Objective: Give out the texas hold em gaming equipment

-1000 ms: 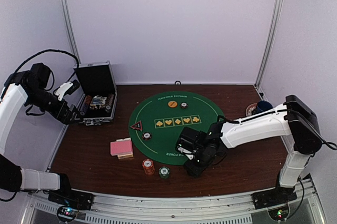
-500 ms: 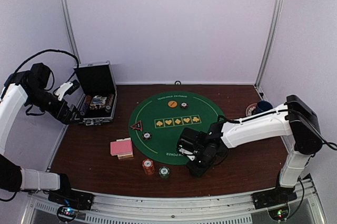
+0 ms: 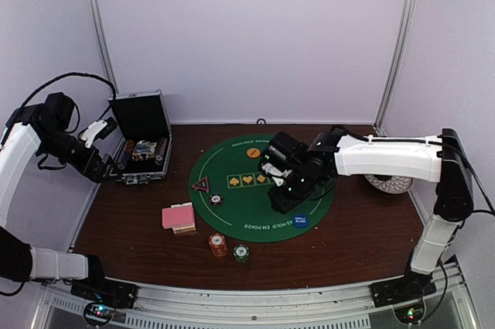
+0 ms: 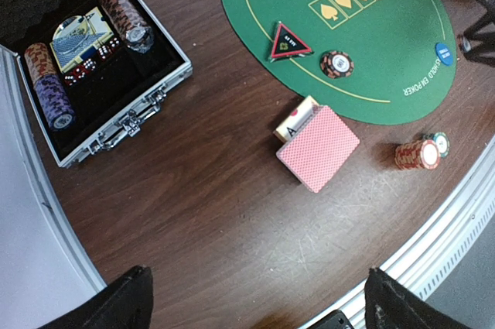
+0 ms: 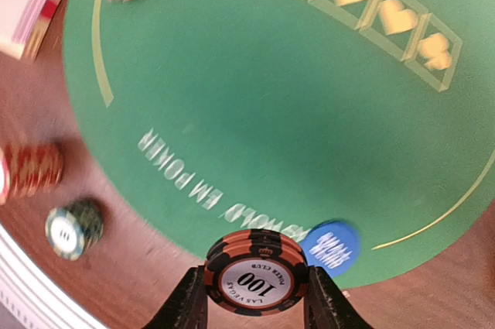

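Open black silver-edged case (image 3: 143, 116) far left; patterned round plate (image 3: 390, 183) far right.

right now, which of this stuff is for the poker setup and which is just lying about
For the job: black case, pink-backed cards, red triangle, blue marker disc, orange marker disc, orange chip stack, green chip stack, chips marked 100 in the right gripper.
Just lying about: patterned plate.

Dark table (image 3: 363, 244): green mat (image 3: 232, 203), open case (image 3: 141, 116), pink cards (image 3: 178, 214), orange chips (image 3: 218, 245), green chips (image 3: 241, 252), plate (image 3: 389, 183).
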You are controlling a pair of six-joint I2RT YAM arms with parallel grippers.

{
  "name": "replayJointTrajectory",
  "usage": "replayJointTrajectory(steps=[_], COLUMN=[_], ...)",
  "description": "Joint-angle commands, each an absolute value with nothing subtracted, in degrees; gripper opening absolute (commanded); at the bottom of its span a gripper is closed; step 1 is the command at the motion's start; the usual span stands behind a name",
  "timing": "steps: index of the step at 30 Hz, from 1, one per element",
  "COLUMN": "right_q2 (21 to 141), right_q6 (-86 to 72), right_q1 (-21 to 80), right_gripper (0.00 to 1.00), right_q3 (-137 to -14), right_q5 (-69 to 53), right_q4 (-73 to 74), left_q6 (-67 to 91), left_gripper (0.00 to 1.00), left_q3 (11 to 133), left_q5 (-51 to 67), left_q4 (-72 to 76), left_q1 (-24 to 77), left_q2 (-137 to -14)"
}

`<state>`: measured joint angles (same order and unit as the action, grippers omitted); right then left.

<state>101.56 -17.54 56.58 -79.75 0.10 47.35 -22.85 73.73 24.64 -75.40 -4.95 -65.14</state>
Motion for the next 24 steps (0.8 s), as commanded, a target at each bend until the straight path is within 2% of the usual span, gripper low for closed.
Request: replayJointTrajectory(steps=[1,9,19,22,24], right_q2=[102.2,109.8,115.1,115.8,116.5], right_q6=[-15.9,-16.5,-17.6,-17.7,-17.5], right_q1=[50.1,42.4,40.3,39.9,39.8], right_gripper=[0.15,0.14,0.15,0.21,0.32], right_q3=[-83.3,-84.2,-82.4,-82.2,-82.6], right_q5=[4.2,5.6,5.1,5.1,5.0], right_q4=[48.0,43.6,40.4,39.7,39.7], left_q6=[-23.6,-23.8,-23.9,-23.9,-23.9], left_gripper=[0.97,0.98,0.98,0.98,0.98], left_q3=[75.1,75.0,75.1,75.1,75.1], left_q5=[25.1,24.8,25.2,25.1,25.1], left_q4=[-75.9,-75.9,-75.9,-75.9,-75.9], left_q1=[-5.3,-5.3,-5.3,-5.3,-5.3], left_q2=[-64.5,-64.4,-64.7,-64.7,-64.7])
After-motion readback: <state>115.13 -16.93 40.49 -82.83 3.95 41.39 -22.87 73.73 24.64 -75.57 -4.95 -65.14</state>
